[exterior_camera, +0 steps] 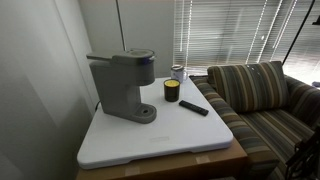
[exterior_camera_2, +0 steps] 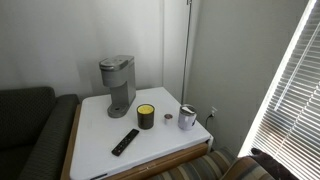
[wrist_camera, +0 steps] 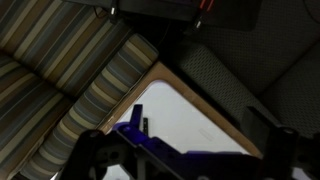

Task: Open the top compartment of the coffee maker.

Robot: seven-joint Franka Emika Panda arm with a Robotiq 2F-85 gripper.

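The grey coffee maker [exterior_camera: 122, 85] stands on the white table top at its back corner, and it shows in both exterior views [exterior_camera_2: 117, 86]. Its top compartment [exterior_camera: 126, 58] is a rounded grey lid that lies shut and flat on the head [exterior_camera_2: 116, 64]. My gripper [wrist_camera: 185, 152] shows only in the wrist view. Its dark fingers stand wide apart at the bottom edge, open and empty, with blue parts between them. It hangs over a table corner next to the striped couch, far from the machine. The coffee maker is out of the wrist view.
A yellow-and-black can [exterior_camera: 172, 91] [exterior_camera_2: 146, 116], a silver cup [exterior_camera: 178, 72] [exterior_camera_2: 187, 117] and a black remote [exterior_camera: 194, 107] [exterior_camera_2: 125, 141] lie on the table [exterior_camera: 150, 140]. A striped couch [exterior_camera: 255, 95] [wrist_camera: 70, 70] stands beside it, a dark couch [exterior_camera_2: 25, 130] opposite.
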